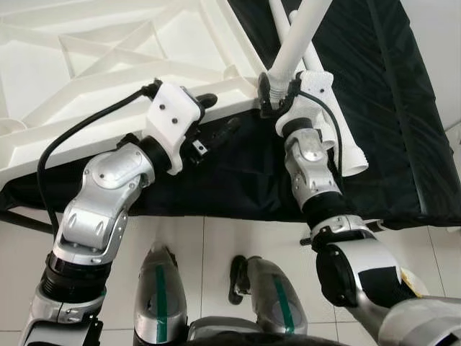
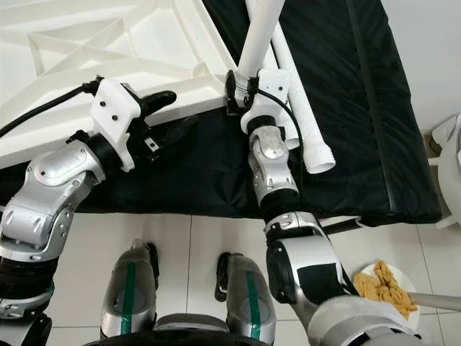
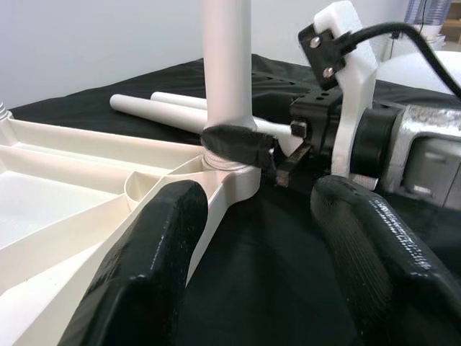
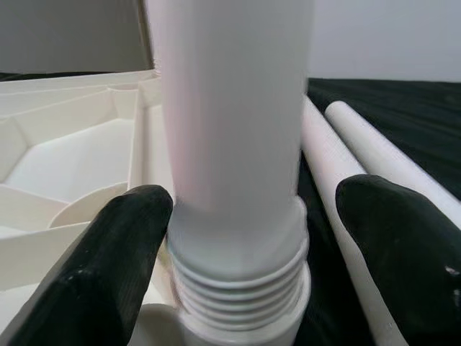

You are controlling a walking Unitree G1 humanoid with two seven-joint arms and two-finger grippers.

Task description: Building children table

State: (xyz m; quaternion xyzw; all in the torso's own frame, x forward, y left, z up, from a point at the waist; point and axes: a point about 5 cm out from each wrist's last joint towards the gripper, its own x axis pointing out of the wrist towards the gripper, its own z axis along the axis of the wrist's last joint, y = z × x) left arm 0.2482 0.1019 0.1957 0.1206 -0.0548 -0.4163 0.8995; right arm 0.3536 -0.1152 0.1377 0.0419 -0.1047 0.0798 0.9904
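- We count one white tabletop, lying underside up (ribs showing) on a black cloth.
- We count four white legs: one upright at a far corner, one upright leg with its threaded end seated in the tabletop's near corner socket, two loose legs lying on the cloth just beside it.
- Right gripper: fingers spread on either side of the near upright leg's base.
- Left gripper: open, at the tabletop's edge near that corner.
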